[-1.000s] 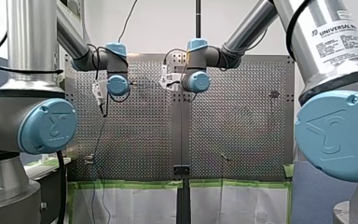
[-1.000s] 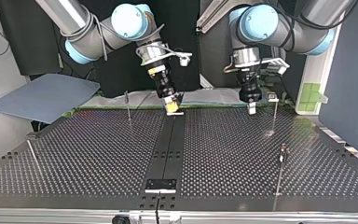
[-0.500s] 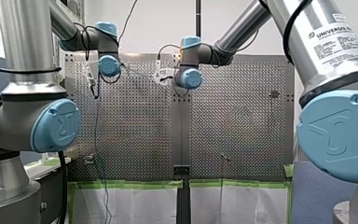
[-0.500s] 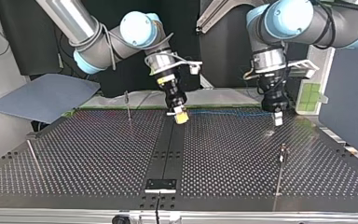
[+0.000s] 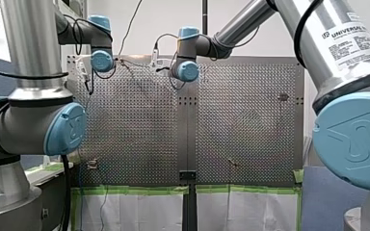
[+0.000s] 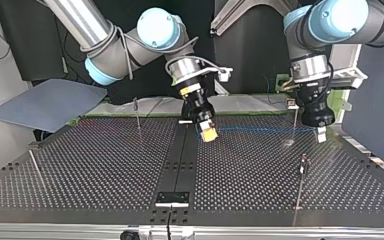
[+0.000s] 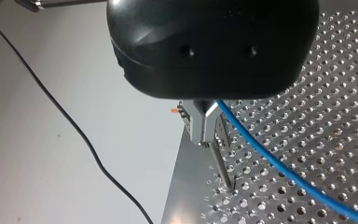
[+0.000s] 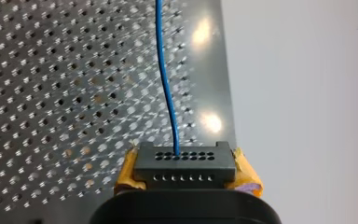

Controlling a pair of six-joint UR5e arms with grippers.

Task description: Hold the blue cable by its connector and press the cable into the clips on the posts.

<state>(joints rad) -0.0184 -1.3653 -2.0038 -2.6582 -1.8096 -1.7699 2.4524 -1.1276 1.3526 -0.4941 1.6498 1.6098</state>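
Observation:
The thin blue cable [image 6: 265, 130] stretches taut just above the perforated table between my two grippers. In the top view my right gripper [image 6: 209, 134], with yellow pads, hangs near the middle strip. It is shut on the cable's black connector [image 8: 185, 163], and the cable [image 8: 165, 79] leaves the connector's holes straight ahead. My left gripper [image 6: 321, 134] is at that view's right, beside a thin clip post [image 6: 294, 120]. Its metal fingers [image 7: 204, 128] are shut, with the cable [image 7: 279, 163] running out from between them. A thin post [image 7: 224, 170] stands right by the fingertips.
More thin posts stand on the plate: one at the back [image 6: 137, 112], one at the top view's left edge [image 6: 35, 167], one nearer the camera at the right [image 6: 302, 172]. A black bracket [image 6: 172, 198] sits on the middle strip. A grey sheet [image 6: 45, 102] lies beyond the table.
In the top view both arms have moved to the right and towards the camera. The cable now shows stretched between the grippers, and my left gripper has reached the right-hand post.

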